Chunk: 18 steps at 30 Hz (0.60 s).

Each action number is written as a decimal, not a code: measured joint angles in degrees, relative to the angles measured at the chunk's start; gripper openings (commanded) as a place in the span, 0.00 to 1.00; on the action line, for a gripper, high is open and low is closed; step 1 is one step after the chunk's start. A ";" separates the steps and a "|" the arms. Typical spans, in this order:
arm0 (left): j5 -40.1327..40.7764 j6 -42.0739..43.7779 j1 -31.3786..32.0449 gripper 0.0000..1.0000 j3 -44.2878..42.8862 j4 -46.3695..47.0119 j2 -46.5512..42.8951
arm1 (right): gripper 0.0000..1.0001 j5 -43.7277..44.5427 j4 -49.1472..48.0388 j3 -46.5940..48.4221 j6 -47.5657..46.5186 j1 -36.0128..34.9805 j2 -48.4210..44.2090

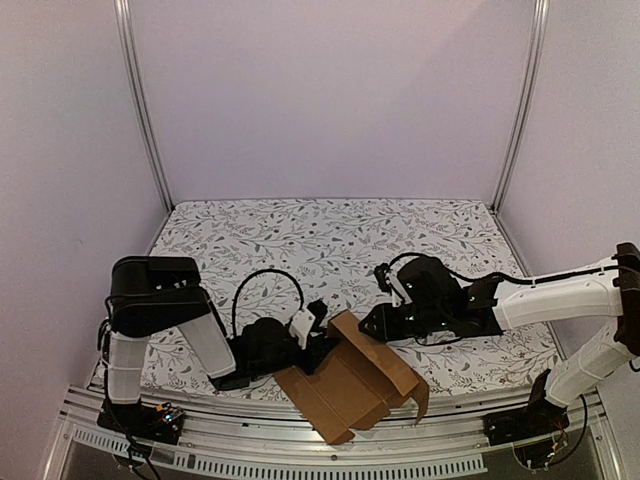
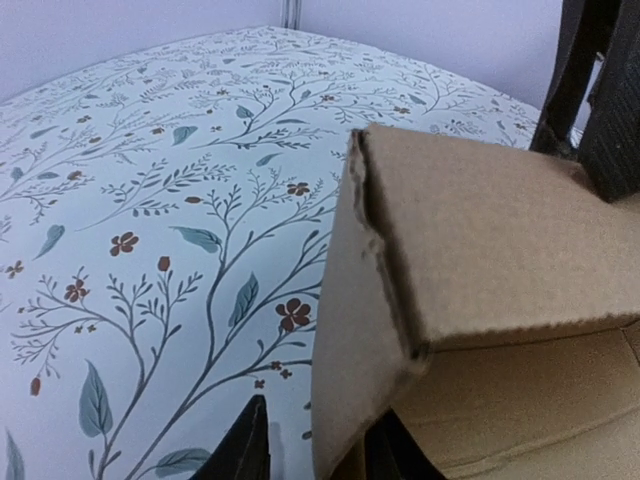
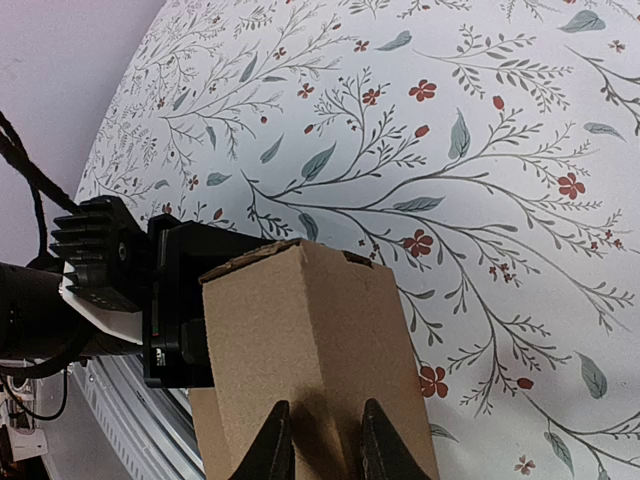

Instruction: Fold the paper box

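The paper box (image 1: 350, 385) is brown cardboard, partly folded, lying at the near edge of the table between the two arms, with one flap raised. My left gripper (image 1: 322, 340) is at its left corner. In the left wrist view the jaws (image 2: 320, 450) stand astride an upright cardboard wall (image 2: 350, 330), and the left finger (image 2: 245, 445) is clear of it: open. My right gripper (image 1: 372, 322) meets the raised flap from the right. In the right wrist view its fingers (image 3: 322, 445) pinch the folded ridge of the box (image 3: 300, 330).
A floral cloth (image 1: 330, 240) covers the table. An aluminium rail (image 1: 250, 440) runs along the near edge, under the box's overhang. The left wrist's black housing (image 3: 120, 280) sits just left of the box, and the right gripper's body (image 2: 600, 90) is close above it.
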State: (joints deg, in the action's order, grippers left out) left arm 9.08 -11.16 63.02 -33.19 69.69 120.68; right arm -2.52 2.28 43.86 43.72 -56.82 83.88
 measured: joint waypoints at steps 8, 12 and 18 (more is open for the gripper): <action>0.37 0.22 -0.37 0.33 0.09 5.60 2.10 | 0.21 0.22 0.02 0.00 0.07 0.00 -0.02; 0.28 0.44 -0.59 0.33 -0.37 6.23 3.32 | 0.21 0.26 0.02 0.00 0.22 0.00 -0.02; 0.31 0.48 -0.68 0.33 -2.80 6.38 4.07 | 0.21 0.31 0.00 0.00 0.24 0.00 -0.02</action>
State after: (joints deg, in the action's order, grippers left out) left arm 9.39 -10.68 62.35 -35.99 76.07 124.75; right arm -2.22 2.28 43.86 43.97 -56.82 83.85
